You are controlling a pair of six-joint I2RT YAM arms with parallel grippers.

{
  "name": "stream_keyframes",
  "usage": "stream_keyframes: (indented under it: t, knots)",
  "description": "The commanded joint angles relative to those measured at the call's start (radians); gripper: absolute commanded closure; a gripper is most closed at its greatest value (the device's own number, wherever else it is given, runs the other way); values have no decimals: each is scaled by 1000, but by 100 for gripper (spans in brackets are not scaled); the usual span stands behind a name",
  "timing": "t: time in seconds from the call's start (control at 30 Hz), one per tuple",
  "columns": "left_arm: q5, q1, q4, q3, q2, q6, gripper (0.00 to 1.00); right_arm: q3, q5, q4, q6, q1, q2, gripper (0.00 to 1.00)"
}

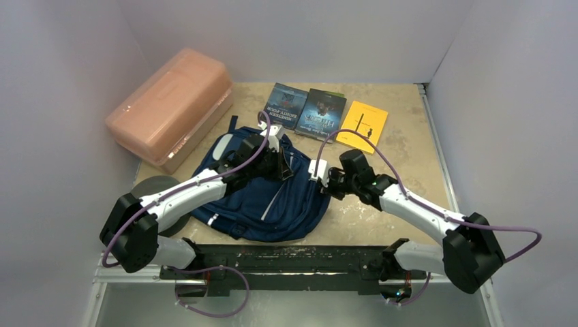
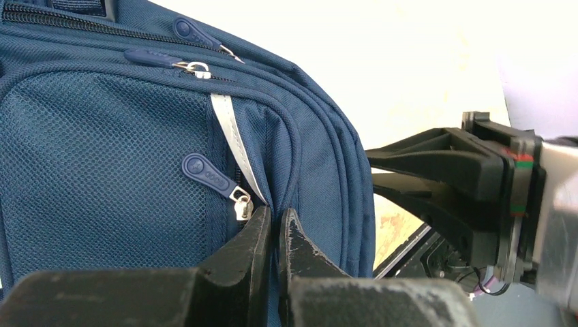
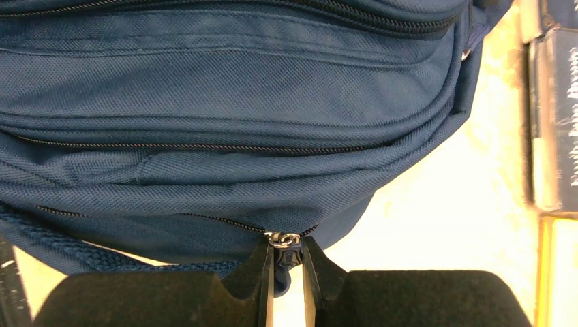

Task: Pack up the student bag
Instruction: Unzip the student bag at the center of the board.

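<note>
The student bag point(image 1: 272, 204) is laid flat on the table point(image 1: 402, 157), in the middle and a little to the left, and both tools are placed at it. The left gripper point(image 2: 275, 221) is set over the upper front of the bag. Its jaws are pressed together with the tips against the edge of the mesh pocket, just beside a zip tab point(image 2: 208, 176) and a grey stripe point(image 2: 228, 129). Whether any cloth is caught between them cannot be told. The right gripper point(image 3: 287, 251) is held at the right edge of the bag, and its jaws are set around a small blue zip pull point(image 3: 290, 264) under a metal slider point(image 3: 285, 238). Behind the bag three books are lined up. On the dark left book point(image 1: 286, 105) a title is seen upside down that seems to read NINETEEN EIGHTY-FOUR. The writing on the middle book point(image 1: 326, 112) and on the yellow book point(image 1: 364, 126) is too small to be read. A salmon-pink box point(image 1: 170, 105) is placed at the far left, near the bag.
</note>
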Motion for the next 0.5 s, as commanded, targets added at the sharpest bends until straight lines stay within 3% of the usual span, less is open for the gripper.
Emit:
stream_keyframes:
  t: [0.0,0.07,0.33,0.47]
  knots:
    - [3,6,61,1,-18,7,100,6,273,17,-130,94,-72,84]
    - [6,6,60,-2,-16,13,100,-4,294,13,-180,136,-95,76]
    - [55,6,95,-13,-10,-8,100,-82,170,190,-150,142,-113,67]
    - [59,7,93,-18,-23,-6,100,-71,152,202,-145,142,-58,77]
